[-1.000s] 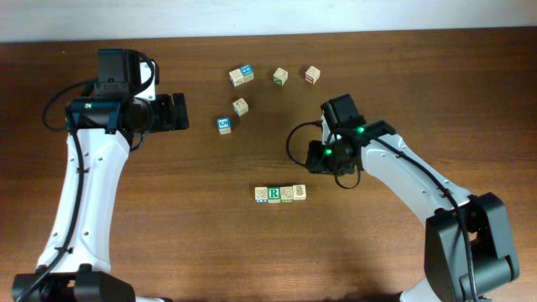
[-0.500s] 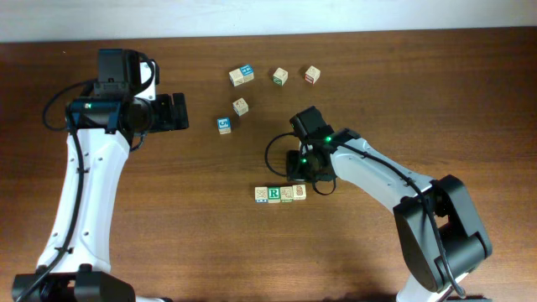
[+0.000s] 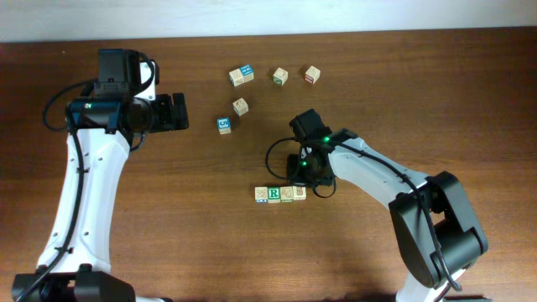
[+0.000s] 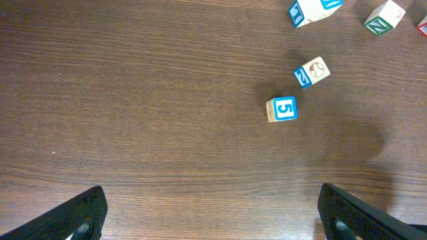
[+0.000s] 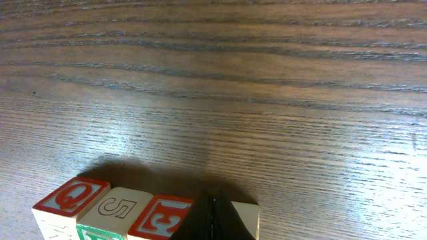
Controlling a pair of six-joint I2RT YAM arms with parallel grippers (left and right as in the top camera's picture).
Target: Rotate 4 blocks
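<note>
The four blocks (image 3: 280, 194) are lying in a touching row on the table (image 3: 168, 235). The right gripper (image 5: 213, 215) is hanging over the row's right end with its fingers pressed together on nothing; whether it is touching the blocks cannot be told. The left gripper (image 3: 178, 111) is hovering well apart, its jaws spread wide.

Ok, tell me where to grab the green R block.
I'd pinch the green R block from above on its far and near faces. Neighbouring blocks sit against its left and right sides, leaving those two free. The shut right end effector must open first.
</note>
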